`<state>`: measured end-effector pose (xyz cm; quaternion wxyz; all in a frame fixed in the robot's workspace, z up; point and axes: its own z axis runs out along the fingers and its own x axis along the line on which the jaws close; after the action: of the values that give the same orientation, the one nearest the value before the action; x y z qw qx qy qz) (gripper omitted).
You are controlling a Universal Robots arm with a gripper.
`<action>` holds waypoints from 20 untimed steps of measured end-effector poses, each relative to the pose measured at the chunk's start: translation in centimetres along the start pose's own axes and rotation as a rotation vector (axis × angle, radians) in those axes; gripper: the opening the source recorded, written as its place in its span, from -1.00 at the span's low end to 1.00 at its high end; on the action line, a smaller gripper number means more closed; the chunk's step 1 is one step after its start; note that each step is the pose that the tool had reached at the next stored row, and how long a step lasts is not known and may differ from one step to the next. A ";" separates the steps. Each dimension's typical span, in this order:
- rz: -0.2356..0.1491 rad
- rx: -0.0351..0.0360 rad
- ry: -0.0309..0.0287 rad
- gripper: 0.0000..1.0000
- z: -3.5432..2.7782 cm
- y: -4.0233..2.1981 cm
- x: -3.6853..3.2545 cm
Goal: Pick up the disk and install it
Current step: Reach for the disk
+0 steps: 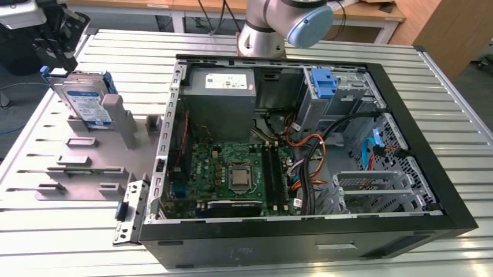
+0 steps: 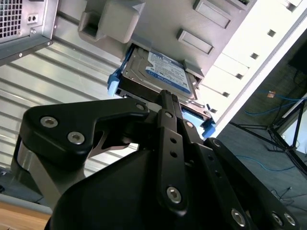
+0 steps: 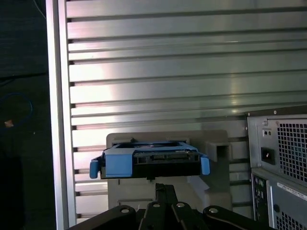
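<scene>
Up close, the end effector (image 1: pixel 58 57) hung just above the disk (image 1: pixel 86 104), far over on the exterior view's left. I could not tell if the end effector was open or closed. I also could not tell if it touched the disk.

The disk stood up on its thin edge in a grey holder (image 1: pixel 100 158). It was silver, with a white and blue label on its flat side and blue rails (image 1: pixel 46 72) along its edges. In the second wrist view the label side (image 2: pixel 160 72) showed, and in the first wrist view the thin edge with the blue rails (image 3: pixel 148 160) faced the camera. A tall grey post (image 1: pixel 115 115) of the holder stood just beside the disk. Small grey blocks sat lower down on the holder.

The holder lay flat on the table (image 1: pixel 324 43), which was made of long shiny metal strips. Just beside the holder, on the exterior view's right, lay a big black computer case (image 1: pixel 431 190) with its side off. Inside it was a green board (image 1: pixel 231 167), and above that a grey box (image 1: pixel 223 83) with a white sticker. A blue bracket (image 1: pixel 325 83) sat in the corner near the grey box. Orange and black wires (image 1: pixel 312 144) ran across the middle of the case. Behind the case, the foot of the arm (image 1: pixel 262 34) stood on the table.
</scene>
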<state>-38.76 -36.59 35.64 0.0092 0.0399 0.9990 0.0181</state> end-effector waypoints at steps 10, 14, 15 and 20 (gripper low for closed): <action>-0.002 0.0009 0.0121 -0.79 0.11 0.06 -0.01; -0.024 0.0008 0.0130 -0.79 0.37 0.35 0.05; -0.031 0.0006 0.0132 -0.79 0.42 0.43 0.07; -0.048 0.0002 0.0138 -0.79 0.63 0.54 0.30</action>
<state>-39.01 -36.01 35.02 0.0027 0.0157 0.9997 0.0181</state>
